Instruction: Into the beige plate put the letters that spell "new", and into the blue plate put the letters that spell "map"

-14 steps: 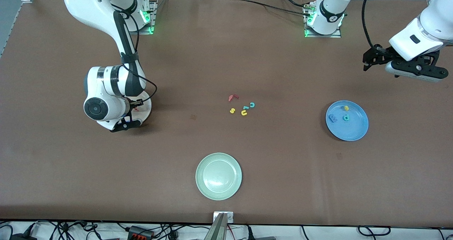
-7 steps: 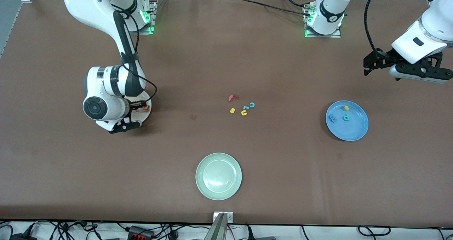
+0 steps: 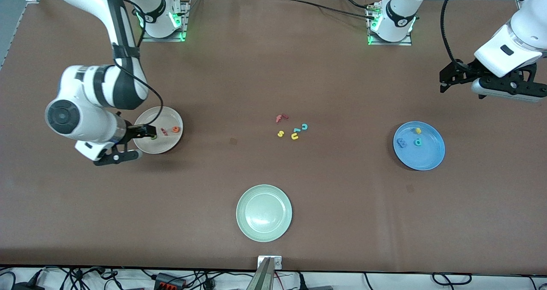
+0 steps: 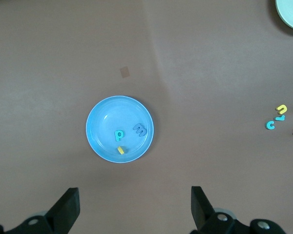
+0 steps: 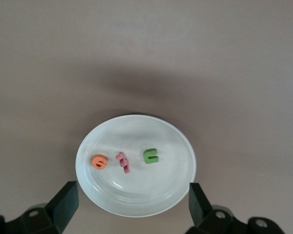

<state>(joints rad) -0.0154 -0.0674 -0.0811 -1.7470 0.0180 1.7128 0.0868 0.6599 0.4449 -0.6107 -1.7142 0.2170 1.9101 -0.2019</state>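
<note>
Now the right gripper (image 3: pixel 139 143) hangs empty with its fingers spread wide over the rim of the beige plate (image 3: pixel 169 115), having risen and swung toward the table's edge at the right arm's end since a second ago, when it sat low over that plate and hid most of it; the lift uncovers all three letters of "new" lying in the plate, the orange e (image 3: pixel 175 129) beside the pinkish-red w (image 3: pixel 163 131), and the green n (image 5: pixel 150 156), clear in the right wrist view, partly hidden under the fingers in the front view; that release appears to finish the word. Meanwhile the left gripper (image 3: pixel 444 77), jaws wide apart and holding nothing, waits over bare table at the left arm's end, a little higher than a second ago; the blue plate (image 3: pixel 431 157) below it holds the blue m (image 3: pixel 401 143), the teal p (image 3: pixel 418 142) and the yellow a (image 3: pixel 418 130), none touching another; both words therefore look sorted, and the task seems complete. The pale green plate (image 3: pixel 264 193), nearest the front camera, holds nothing; the leftover letters (image 3: pixel 292 127), a red f, yellow s and u, teal c and l, lie clustered on the table between the two filled plates.
</note>
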